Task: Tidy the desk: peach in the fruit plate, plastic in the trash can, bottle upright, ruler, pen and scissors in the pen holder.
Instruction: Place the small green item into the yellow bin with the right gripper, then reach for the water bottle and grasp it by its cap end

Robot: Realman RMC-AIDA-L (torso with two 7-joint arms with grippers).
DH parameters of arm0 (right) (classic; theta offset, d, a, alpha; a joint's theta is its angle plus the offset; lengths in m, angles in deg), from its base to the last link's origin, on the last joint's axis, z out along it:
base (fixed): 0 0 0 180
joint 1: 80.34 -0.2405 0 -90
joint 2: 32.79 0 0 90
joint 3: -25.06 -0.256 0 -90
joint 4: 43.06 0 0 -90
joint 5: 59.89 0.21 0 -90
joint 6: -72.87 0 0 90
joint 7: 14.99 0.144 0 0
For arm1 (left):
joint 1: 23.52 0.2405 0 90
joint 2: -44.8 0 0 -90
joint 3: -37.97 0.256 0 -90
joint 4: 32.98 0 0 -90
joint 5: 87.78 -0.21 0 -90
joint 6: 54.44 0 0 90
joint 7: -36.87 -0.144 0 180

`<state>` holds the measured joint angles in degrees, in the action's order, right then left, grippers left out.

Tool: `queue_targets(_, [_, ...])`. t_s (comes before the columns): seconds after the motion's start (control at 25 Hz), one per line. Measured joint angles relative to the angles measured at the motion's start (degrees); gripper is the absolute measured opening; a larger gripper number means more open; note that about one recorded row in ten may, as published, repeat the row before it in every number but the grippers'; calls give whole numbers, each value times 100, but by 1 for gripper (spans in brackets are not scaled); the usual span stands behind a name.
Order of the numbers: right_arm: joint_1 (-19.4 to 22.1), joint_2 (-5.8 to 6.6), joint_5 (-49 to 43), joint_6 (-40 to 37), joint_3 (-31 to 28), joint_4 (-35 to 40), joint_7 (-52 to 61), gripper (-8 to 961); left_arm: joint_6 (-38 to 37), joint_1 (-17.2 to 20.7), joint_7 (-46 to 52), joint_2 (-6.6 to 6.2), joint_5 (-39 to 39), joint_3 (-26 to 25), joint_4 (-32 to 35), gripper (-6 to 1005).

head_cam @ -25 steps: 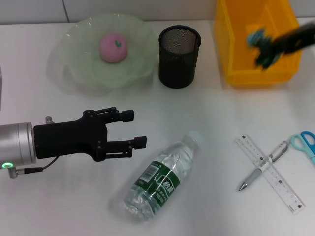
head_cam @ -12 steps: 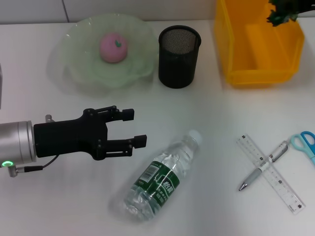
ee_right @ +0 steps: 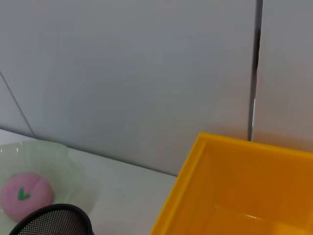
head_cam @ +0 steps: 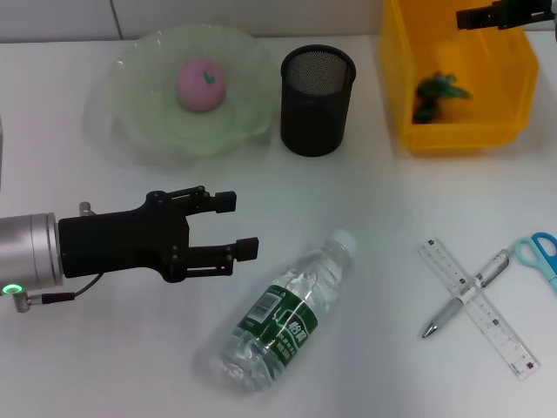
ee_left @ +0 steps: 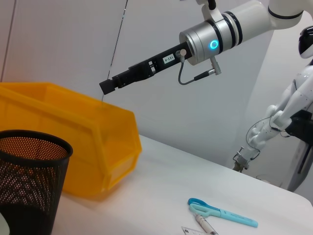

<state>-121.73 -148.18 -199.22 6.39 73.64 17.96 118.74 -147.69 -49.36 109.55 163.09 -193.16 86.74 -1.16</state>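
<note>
The left gripper (head_cam: pixel 237 227) hovers low over the bench (head_cam: pixel 365 209) at the near left, jaws spread and holding nothing. Its fingertips point toward the bottle (head_cam: pixel 285 312), which lies on its side just beside them, cap toward the far right, not touching the gripper.

The right gripper (head_cam: pixel 466 17) is raised above the far edge of the yellow trash can (head_cam: pixel 409 96); the left wrist view shows it (ee_left: pixel 108 85) clear above the bin rim. Its jaws are about half open and still opening. The green plastic (head_cam: pixel 438 94) lies inside the trash can, on its floor.

The peach (head_cam: pixel 202 84) rests in the middle of the fruit plate (head_cam: pixel 139 122) at the far left. The black mesh pen holder (head_cam: pixel 317 100) stands upright between the plate and the trash can, apart from both.

At the near right, the pen (head_cam: pixel 464 295) lies across the ruler (head_cam: pixel 479 307), forming a cross. The scissors (head_cam: pixel 540 254) lie just beside them at the bench's right edge.
</note>
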Motion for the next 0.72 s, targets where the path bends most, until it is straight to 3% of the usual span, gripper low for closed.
queue_targets(0.36, [58,-1,35,-94,-37,22,-4,679,-7,5,0,1,0,0,0,810])
queue_targets(0.56, [174,-17,47,-498,-48,261,-8,690,-31,29,54,1,0,0,28,810])
queue_targets(0.72, [445,-122,68,-825,-30,748,-67,699,-36,41,71,-7,0,0,29,810])
